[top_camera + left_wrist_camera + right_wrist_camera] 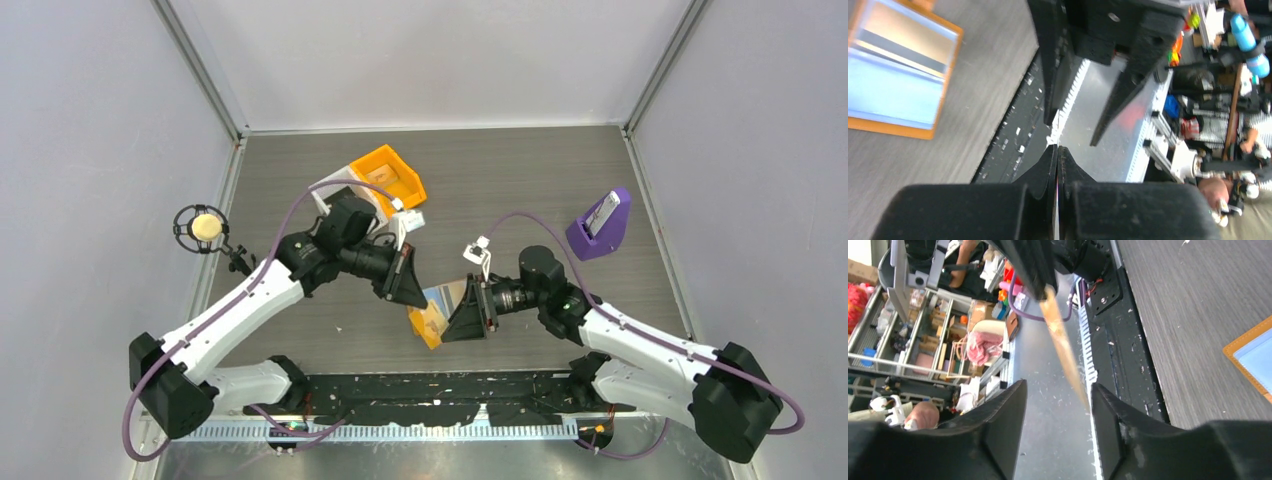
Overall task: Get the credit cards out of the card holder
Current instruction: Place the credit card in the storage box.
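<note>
The card holder [437,312] lies open on the table, orange with light blue pockets, between the two grippers. In the left wrist view the card holder [898,75] sits at the upper left, a tan card with a grey stripe still in one pocket. My left gripper [1057,147] is shut on a thin credit card seen edge-on. In the right wrist view that credit card [1063,340] slants down from the left gripper's fingers [1033,265] into the gap of my right gripper [1058,390], which is open and does not pinch it. A corner of the card holder [1253,360] shows at the right.
An orange bin [385,178] stands behind the left arm, with a white bin [412,218] beside it. A purple wedge stand [600,228] holds a white item at the right. A round black mount [205,228] sits at the left edge. A black strip [430,390] runs along the near edge.
</note>
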{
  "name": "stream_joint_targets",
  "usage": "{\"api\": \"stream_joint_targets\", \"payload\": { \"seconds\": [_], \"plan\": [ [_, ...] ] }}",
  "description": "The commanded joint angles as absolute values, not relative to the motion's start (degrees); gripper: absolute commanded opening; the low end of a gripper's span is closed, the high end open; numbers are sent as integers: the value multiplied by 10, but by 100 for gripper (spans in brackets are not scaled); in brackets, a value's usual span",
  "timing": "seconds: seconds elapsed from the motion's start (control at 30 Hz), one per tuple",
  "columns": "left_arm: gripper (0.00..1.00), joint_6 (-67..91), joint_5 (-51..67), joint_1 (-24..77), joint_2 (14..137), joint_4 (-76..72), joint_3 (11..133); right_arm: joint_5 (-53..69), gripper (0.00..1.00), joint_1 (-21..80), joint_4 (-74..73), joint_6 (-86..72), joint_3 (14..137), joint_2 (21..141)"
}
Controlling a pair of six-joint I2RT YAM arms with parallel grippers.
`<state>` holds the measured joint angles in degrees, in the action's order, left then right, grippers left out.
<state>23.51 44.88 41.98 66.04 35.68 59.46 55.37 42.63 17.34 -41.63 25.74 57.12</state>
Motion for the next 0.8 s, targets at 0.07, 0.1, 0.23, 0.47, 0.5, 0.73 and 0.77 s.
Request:
{"api": "stream_joint_targets", "payload": {
  "seconds": [0.07, 0.1, 0.23, 0.47, 0.5, 0.73, 0.77],
  "plan": [
    [0, 236, 339, 325, 674, 388, 692, 487, 78, 411, 119, -368, 288, 506],
    [0, 243, 301, 310, 679, 389, 706, 480, 83, 411, 94, -361, 292, 497],
    [0, 308, 205, 254, 677, 275, 692, 453, 99, 407, 65, -342, 297, 487],
    [0, 440, 36, 224, 736, 64, 666, 471, 95, 402, 65, -335, 299, 511],
    [0, 444, 23, 223, 757, 55, 675, 472, 95, 400, 64, -335, 299, 519],
    [0, 477, -137, 222, 880, 23, 755, 478, 95, 394, 52, -333, 302, 534],
    [0, 486, -156, 221, 895, 35, 771, 478, 95, 395, 47, -331, 303, 534]
  ]
}}
